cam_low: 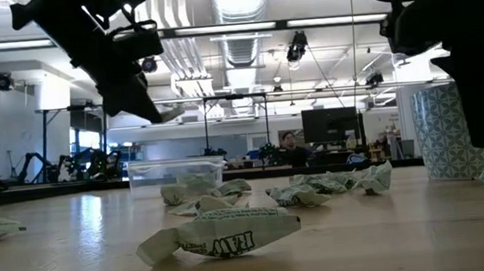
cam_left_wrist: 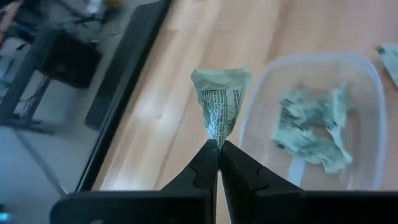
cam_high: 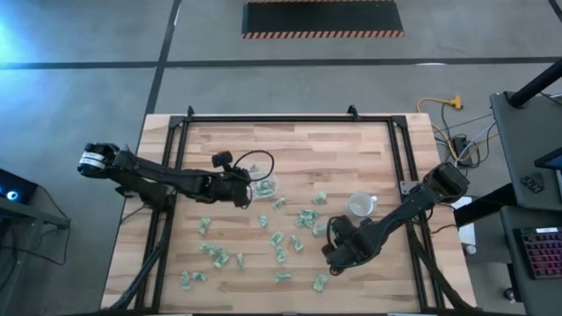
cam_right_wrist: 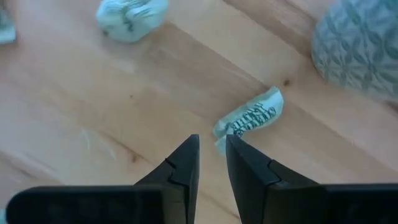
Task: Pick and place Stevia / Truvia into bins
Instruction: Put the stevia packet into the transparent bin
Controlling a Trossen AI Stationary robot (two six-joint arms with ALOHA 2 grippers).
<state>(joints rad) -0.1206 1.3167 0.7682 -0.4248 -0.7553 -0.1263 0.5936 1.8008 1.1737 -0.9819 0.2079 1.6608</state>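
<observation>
Left gripper (cam_left_wrist: 219, 144) pinched shut on my Stevia packet (cam_left_wrist: 220, 104) beside clear tub (cam_left_wrist: 367, 81) at frame centre, right gripper (cam_right_wrist: 211, 146) narrowly parted, empty, over a crumpled packet (cam_right_wrist: 249, 118).

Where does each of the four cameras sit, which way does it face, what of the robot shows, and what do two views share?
High view: overhead, facing down on the wooden table; both arms.
Low view: table height, facing the room; both arms overhead.
Left wrist view: left gripper pinching a pale green paper packet beside the clear rounded-rectangular plastic tub.
Right wrist view: right gripper narrowly parted over a crumpled packet on the wood.
Shared: the tub also shows in the low view.
</observation>
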